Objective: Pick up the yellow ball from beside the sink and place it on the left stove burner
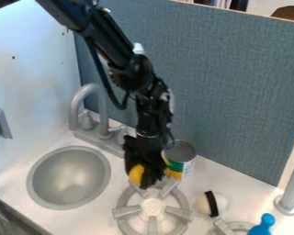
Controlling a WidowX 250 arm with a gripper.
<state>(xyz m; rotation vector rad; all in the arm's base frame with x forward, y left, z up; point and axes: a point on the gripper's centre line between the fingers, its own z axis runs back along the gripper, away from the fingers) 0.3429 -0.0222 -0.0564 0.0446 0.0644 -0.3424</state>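
The black gripper point(147, 176) hangs low over the back edge of the stove burner point(153, 207), in front of the can. A yellow object point(136, 174) shows at the gripper's left side, partly hidden by it. Another yellow-orange bit point(172, 174) shows at its right, by the base of the can. Whether both belong to one object I cannot tell. The open-topped metal can point(181, 153) with a green and white label stands upright just behind and right of the gripper.
Left of the gripper is a grey sink point(69, 178) with a faucet point(88, 105) behind it. A white object with a black band point(211, 204) and a blue toy point(263, 225) lie to the right. A blue-grey panel point(223, 87) bounds the back.
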